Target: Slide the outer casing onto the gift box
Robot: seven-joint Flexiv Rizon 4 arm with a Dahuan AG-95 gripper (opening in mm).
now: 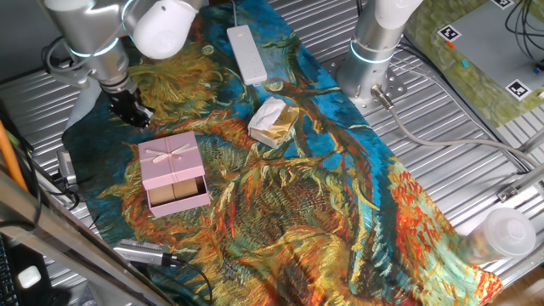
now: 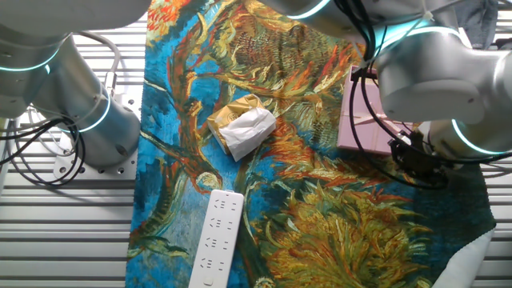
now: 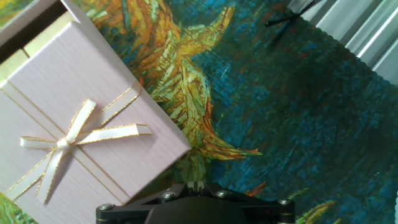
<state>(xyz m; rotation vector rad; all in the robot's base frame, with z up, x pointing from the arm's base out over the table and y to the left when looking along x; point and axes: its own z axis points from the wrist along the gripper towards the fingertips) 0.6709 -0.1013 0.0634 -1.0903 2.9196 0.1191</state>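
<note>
One sleeve [image 1: 172,159], one tray [image 1: 178,195], partly mated: you can see the pale-pink sleeve covering most of the tray, with the tray's open end and its tan blocks poking out on the side facing away from the gripper [image 1: 130,109]. That layout suggests the sleeve goes on from the gripper's side, so a push on the sleeve's near edge would seat it. The cloth [image 1: 340,195] under both likely adds friction, which may help the tray stay put.

Gripper sits just beside the sleeve's far corner, apart from it, holding nothing; its fingers are together.

Sleeve appearance: flat, square, fine ribbed texture, thin cream-and-gold ribbon bow [image 3: 65,144] centred on the top face. Corners look crisp, undented.

Beyond the sleeve lie a foil lump [image 1: 274,120] and a white bar [image 1: 246,53], well apart from it.
</note>
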